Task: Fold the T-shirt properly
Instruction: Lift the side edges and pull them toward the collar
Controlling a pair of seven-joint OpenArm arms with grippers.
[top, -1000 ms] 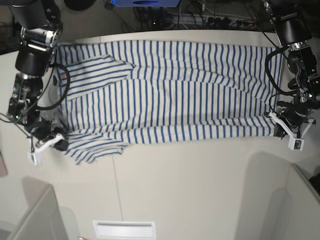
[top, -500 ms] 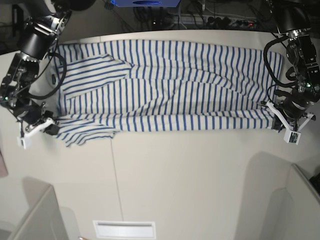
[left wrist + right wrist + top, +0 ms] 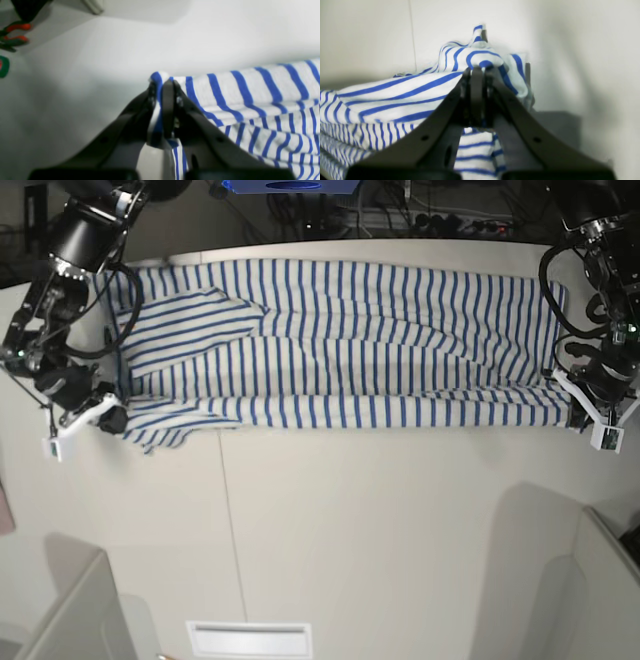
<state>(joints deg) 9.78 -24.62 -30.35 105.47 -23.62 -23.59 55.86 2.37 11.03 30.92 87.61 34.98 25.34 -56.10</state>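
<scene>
One T-shirt (image 3: 350, 345), one table (image 3: 400, 530), two robot arms (image 3: 60, 290)

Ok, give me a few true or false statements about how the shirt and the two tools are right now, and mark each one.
1. The left tool is shut on a corner of the T-shirt. True.
2. The right tool hangs open above the cloth. False: it is shut on a bunched bit of the striped cloth.
3. The T-shirt lies stretched out across the table between the two arms. True.
4. The T-shirt is plain red. False: it is white with blue stripes.
5. The T-shirt is already folded into a small square stack. False: in the base view it lies long and wide, with only its near edge turned up.
</scene>
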